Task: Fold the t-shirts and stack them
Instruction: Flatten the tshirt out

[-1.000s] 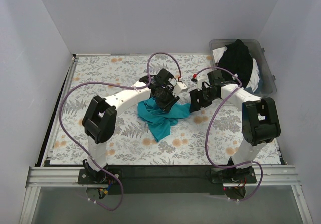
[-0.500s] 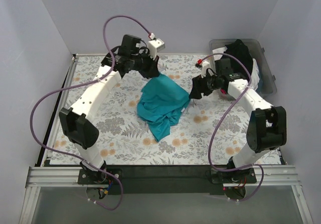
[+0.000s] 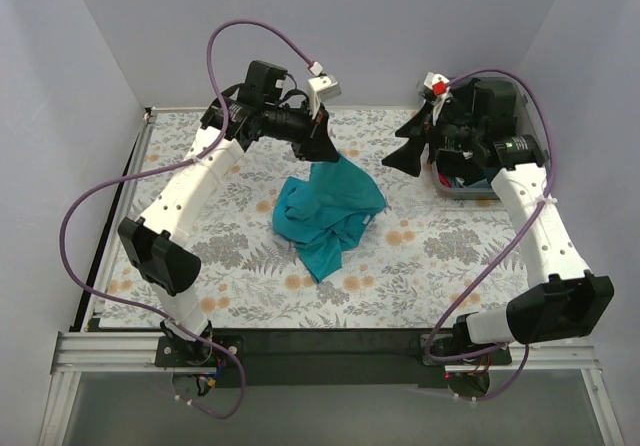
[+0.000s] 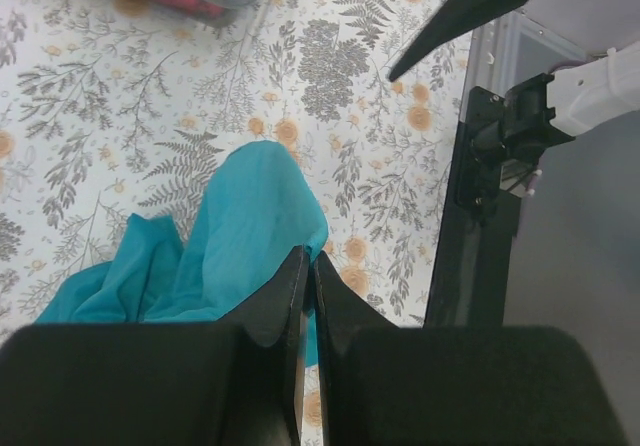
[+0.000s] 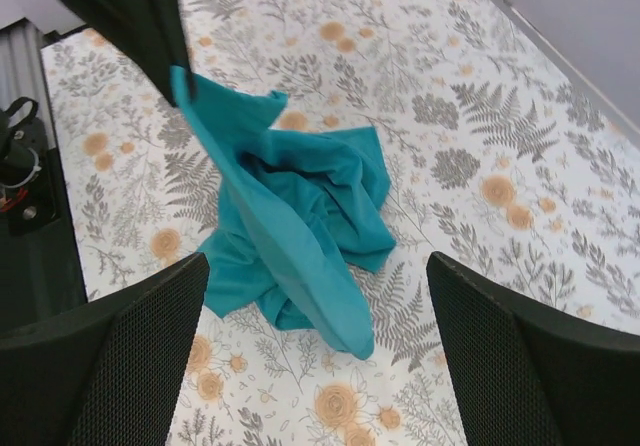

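Near the middle, the left gripper (image 3: 322, 148) is now raised above the floral-patterned tablecloth (image 3: 250, 281), whereas one second ago it was low on the heap in the middle of the table. It is nearly closed on one edge of the soft teal t-shirt (image 3: 325, 211), so this edge stands up as a peak, while the rest lies crumpled on the tablecloth, in the middle and a little toward the far side. To the right, the right gripper (image 3: 405, 146) has left the shirt and gone up and back a little, over the tablecloth just left of the clear plastic bin (image 3: 468, 194); its jaws stand wide apart and hold nothing. I judge that the shirt is being lifted to open it out, and that the folding itself is not yet begun. The left wrist view shows what the top view does not: the two fingers (image 4: 288, 301) pressed together with teal cloth between them. The right wrist view shows the cloth falling as one sheet from that pinch down to the heap, and nothing between its own fingers. Only the top view shows both arms at once, well apart.
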### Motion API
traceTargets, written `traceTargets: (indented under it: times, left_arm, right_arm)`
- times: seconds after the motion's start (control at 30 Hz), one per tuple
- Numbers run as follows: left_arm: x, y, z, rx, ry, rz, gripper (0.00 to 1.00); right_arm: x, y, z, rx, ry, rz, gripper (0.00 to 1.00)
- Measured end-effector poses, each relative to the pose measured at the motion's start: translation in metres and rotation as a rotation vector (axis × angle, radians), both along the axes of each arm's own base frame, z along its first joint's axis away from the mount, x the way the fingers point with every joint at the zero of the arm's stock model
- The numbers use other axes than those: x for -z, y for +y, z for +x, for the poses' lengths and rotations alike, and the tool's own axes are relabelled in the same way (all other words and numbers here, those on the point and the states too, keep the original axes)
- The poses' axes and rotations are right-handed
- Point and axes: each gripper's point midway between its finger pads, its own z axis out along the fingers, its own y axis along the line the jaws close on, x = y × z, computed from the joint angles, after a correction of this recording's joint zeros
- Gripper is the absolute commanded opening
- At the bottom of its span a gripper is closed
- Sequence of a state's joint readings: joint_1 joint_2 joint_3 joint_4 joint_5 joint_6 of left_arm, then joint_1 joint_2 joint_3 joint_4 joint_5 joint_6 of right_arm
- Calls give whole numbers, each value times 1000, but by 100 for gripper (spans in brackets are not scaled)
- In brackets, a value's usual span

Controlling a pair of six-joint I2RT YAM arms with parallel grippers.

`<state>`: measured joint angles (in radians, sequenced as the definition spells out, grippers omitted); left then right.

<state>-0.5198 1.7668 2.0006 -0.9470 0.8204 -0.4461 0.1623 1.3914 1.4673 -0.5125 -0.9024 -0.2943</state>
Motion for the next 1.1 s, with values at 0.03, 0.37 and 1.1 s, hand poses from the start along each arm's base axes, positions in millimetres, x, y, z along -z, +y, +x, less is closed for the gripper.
traceTargets:
  times: [0.03,0.37,1.1]
  left_arm:
    - [2,-1,-1,8,12,0,0]
    - [6,-10,-15,65,61,-10,0]
    - [11,-12,-18,73,107,-21,0]
  right_arm:
    - [-6,2,-6,-23,-17,10,97]
    - [-18,38,-45,-200,-99,22,75]
    - [29,100,-53,-307,-54,-88,1]
